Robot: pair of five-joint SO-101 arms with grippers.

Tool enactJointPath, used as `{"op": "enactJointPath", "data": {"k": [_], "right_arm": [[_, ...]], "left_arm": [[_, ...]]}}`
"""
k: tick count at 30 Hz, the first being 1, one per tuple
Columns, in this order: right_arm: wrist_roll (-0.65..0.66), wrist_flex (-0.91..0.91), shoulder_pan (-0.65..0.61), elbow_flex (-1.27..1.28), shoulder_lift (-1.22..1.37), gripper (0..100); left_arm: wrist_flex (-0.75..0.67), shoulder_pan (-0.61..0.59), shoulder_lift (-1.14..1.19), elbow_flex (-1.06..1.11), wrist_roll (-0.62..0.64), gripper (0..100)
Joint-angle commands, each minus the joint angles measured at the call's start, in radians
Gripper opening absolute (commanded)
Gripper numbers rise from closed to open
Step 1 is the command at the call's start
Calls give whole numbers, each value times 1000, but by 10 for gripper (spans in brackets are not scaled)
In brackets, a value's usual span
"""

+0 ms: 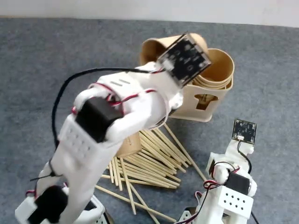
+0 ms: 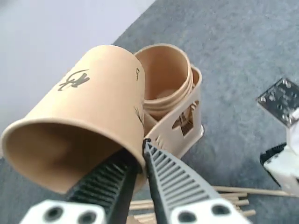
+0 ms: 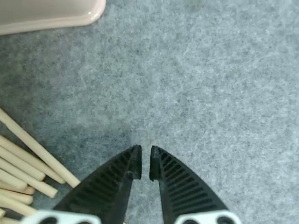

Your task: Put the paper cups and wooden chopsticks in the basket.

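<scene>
Grey carpet (image 1: 46, 56) below; my left gripper (image 2: 142, 149) clamps a paper cup (image 2: 88, 116) just beside the basket (image 2: 187, 126); right gripper (image 3: 145, 163) seems shut, empty.

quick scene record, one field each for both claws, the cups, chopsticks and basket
left claw: shut on the rim of the held cup
held cup: tilted, up beside the basket
basket: on the grey mat, with nested cups inside
chopsticks: loose pile on the mat, outside the basket
right claw: empty, over bare mat beside the chopsticks
</scene>
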Motion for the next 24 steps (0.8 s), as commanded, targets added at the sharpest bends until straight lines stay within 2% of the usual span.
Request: {"op": "enactJointPath", "data": {"k": [1, 6, 12, 18, 24], "right_arm": [[11, -19, 10, -7, -13, 46], [11, -19, 10, -7, -13, 46], [11, -19, 10, -7, -13, 46], [11, -19, 10, -5, -13, 46], [11, -19, 10, -5, -13, 46]], "left_arm": [[-17, 22, 82, -140, 2, 11], [-15, 73, 156, -160, -2, 11], [-26, 77, 217, -160, -3, 14], [-26, 53, 223, -162, 0, 162], [-89, 33, 231, -162, 0, 165]]}}
